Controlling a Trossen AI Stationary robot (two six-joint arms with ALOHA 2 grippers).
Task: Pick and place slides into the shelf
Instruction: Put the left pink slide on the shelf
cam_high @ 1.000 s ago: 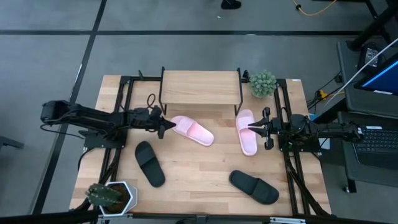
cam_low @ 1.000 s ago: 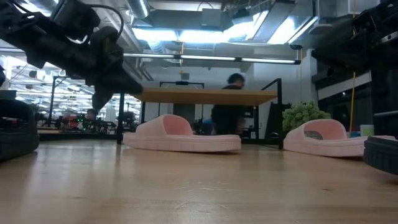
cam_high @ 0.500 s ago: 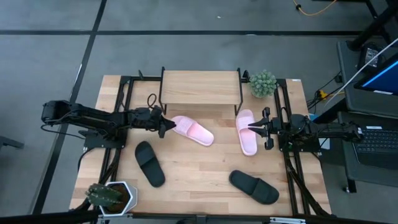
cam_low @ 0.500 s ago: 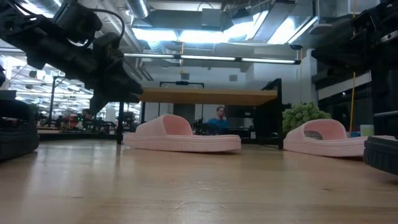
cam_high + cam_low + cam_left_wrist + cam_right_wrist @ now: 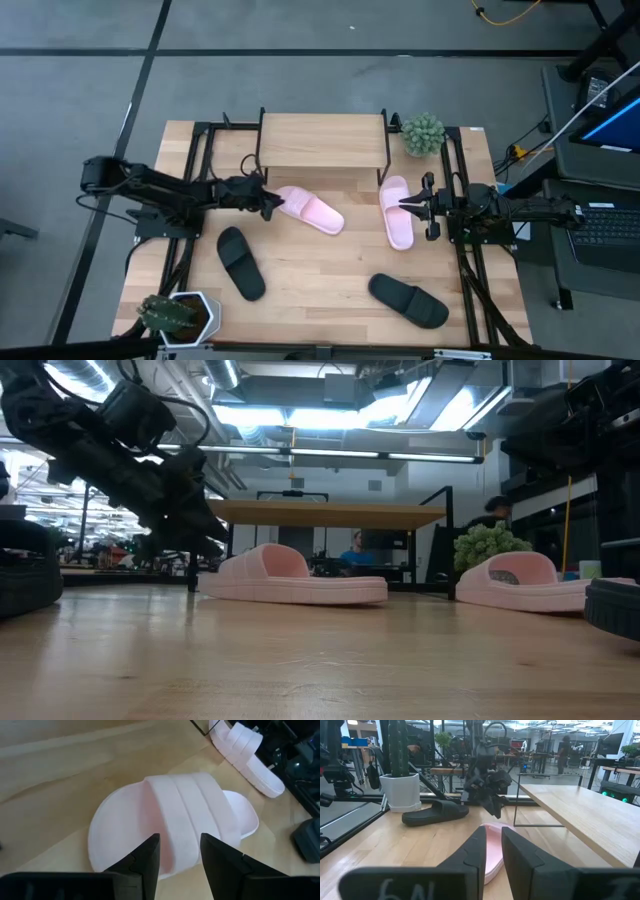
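Four slides [image 5: 309, 210] (shelf [image 5: 323, 142] nearby)

the left gripper [image 5: 268, 205] has dipped lower toward the pink slide [image 5: 310, 209].

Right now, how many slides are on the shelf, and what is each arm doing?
None yet: the shelf top is bare and all four lie on the table. In hand: the left end effector, open, is at the toe of one pink slide; the right end effector, slightly open, is by the other pink slide. Left: both pink ones and both black slides.
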